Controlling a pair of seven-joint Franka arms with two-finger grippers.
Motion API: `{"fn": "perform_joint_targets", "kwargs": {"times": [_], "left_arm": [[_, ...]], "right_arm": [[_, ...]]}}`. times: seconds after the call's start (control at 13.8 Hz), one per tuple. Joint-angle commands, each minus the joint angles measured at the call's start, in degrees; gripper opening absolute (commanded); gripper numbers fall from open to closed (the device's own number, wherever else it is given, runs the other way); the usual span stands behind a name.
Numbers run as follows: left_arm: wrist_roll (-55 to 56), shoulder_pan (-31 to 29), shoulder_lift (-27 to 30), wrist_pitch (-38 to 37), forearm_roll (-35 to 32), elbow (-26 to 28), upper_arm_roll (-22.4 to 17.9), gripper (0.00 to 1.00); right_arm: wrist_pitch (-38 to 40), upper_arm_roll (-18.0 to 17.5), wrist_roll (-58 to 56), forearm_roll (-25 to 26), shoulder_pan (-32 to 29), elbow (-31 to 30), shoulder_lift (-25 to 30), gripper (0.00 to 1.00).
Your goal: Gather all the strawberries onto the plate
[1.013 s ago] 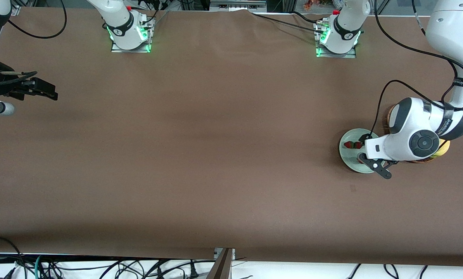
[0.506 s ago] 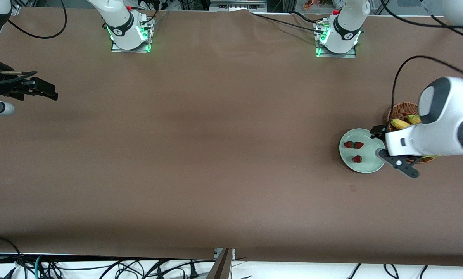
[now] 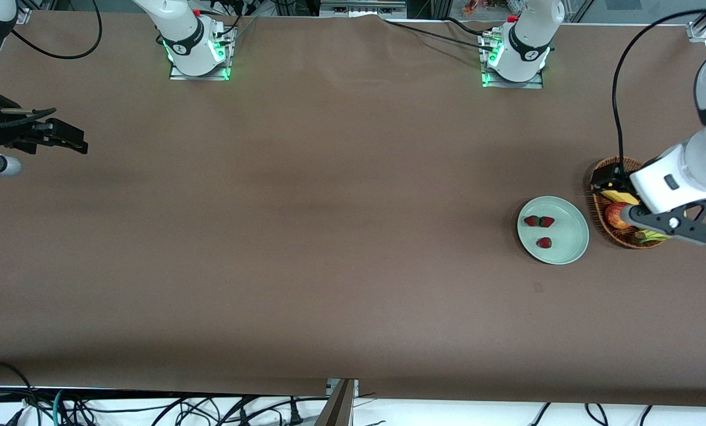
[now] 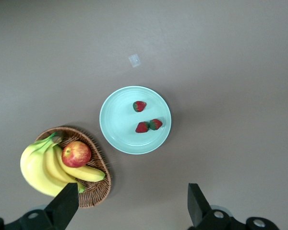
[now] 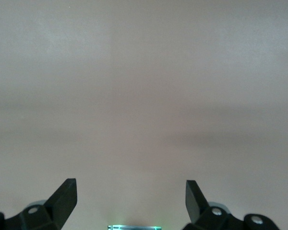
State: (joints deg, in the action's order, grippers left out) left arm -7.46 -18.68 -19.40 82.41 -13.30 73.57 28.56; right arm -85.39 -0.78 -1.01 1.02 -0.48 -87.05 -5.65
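The pale mint-green plate (image 3: 572, 234) lies near the left arm's end of the table. Three strawberries rest on it: two touching (image 3: 531, 220) (image 3: 546, 222) and one alone (image 3: 544, 242), nearer the front camera. In the left wrist view the plate (image 4: 117, 124) and its strawberries (image 4: 139, 106) (image 4: 142, 127) (image 4: 155, 124) show from high above. My left gripper (image 3: 613, 194) (image 4: 129, 211) is open and empty, raised over the basket beside the plate. My right gripper (image 3: 75, 141) (image 5: 131, 196) is open and empty, waiting over bare table at the right arm's end.
A brown wicker basket (image 3: 625, 238) (image 4: 97, 191) stands beside the plate, toward the left arm's end. It holds a red-yellow apple (image 3: 614, 214) (image 4: 76, 154) and bananas (image 4: 41, 167). A small pale mark (image 4: 134, 60) lies on the brown tablecloth near the plate.
My left gripper has risen from over the plate and moved toward the basket. The third strawberry it covered now shows on the plate. The right arm has not moved.
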Motion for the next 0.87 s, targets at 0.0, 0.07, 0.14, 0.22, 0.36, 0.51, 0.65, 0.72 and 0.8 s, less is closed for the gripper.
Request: {"fn": "perform_joint_targets", "kwargs": {"times": [0.0,0.07,0.14,0.22,0.36,0.51,0.65,0.72,0.8], "left_arm": [[1.2,-0.2,0.0,-1.5,0.3,-3.9,-0.8,1.0],[1.3,-0.3,0.0,-1.7,0.2,-4.0,-0.9,1.0],[1.7,-0.2,0.1,-1.7,-0.1,-4.0,-0.9,1.0],[2.1,-0.3,0.1,-1.7,0.0,-4.0,-1.0,1.0],[5.3,-0.7,0.6,-1.7,1.2,-3.9,-1.0,1.0],[9.5,2.9,6.4,-1.0,1.3,2.0,-3.6,1.0],[10.3,9.3,12.6,3.9,9.5,9.5,-15.1,1.0],[9.9,14.2,16.0,8.2,12.8,14.6,-22.0,1.0],[8.5,18.8,19.5,12.0,13.3,19.5,-26.6,1.0]], "right_arm": [[0.2,-0.6,0.3,0.8,-0.5,1.2,-0.5,1.0],[0.1,-0.6,0.3,0.8,-0.5,1.2,-0.5,1.0],[0.1,-0.6,0.3,0.8,-0.5,1.2,-0.5,1.0],[0.2,-0.6,0.3,0.8,-0.5,1.2,-0.5,1.0],[0.2,-0.6,0.2,0.8,-0.5,1.2,-0.5,1.0],[0.2,-0.5,0.2,0.8,-0.5,1.2,-0.5,1.0],[0.2,-0.5,0.2,0.8,-0.5,1.2,-0.5,1.0],[0.2,-0.5,0.2,0.7,-0.5,1.2,-0.5,1.0],[0.2,-0.5,0.2,0.8,-0.5,1.2,-0.5,1.0]]}}
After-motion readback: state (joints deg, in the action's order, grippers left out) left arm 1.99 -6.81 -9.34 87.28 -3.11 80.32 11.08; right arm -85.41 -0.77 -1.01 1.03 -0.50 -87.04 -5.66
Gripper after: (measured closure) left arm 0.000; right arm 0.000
